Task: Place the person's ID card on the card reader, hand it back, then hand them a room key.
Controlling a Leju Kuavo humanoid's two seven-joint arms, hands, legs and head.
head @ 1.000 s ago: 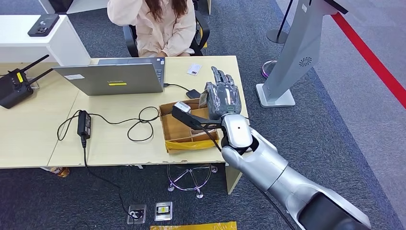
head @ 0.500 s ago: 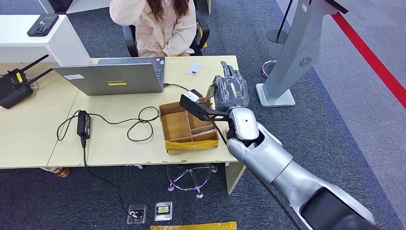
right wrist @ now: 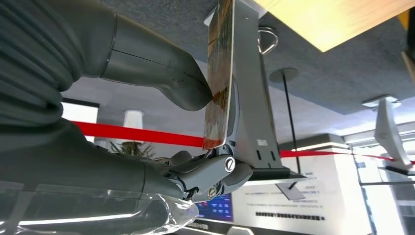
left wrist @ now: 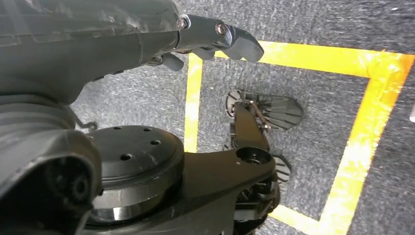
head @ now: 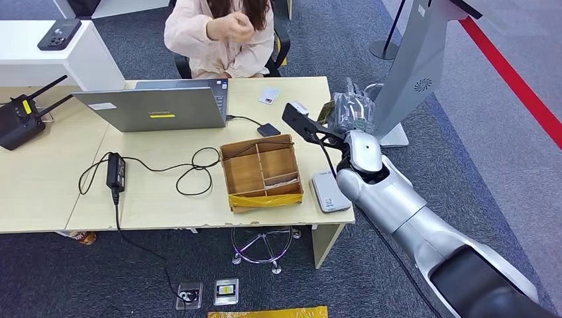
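Note:
My right hand [head: 352,110] hovers just past the table's far right corner, wrapped in clear plastic. It pinches a thin dark card [right wrist: 221,68] between the thumb [right wrist: 156,63] and a finger, seen edge-on in the right wrist view. The same card [head: 325,111] peeks out beside the hand in the head view. A white card [head: 268,96] lies on the table in front of the seated person [head: 222,33]. A small dark pad [head: 267,130], cabled to the laptop, sits behind the wooden compartment box [head: 246,173]. My left hand [left wrist: 147,39] hangs over the floor, holding nothing.
A grey laptop [head: 156,106], a black power brick [head: 116,171] with looped cable and a black router [head: 18,119] lie on the table [head: 166,205]. A flat grey device [head: 329,192] lies at the near right corner. A kiosk stand [head: 404,73] rises right of my hand.
My right hand has carried the card from above the wooden box to the right and farther away, past the table's corner, uncovering the flat grey device. The person has raised a hand.

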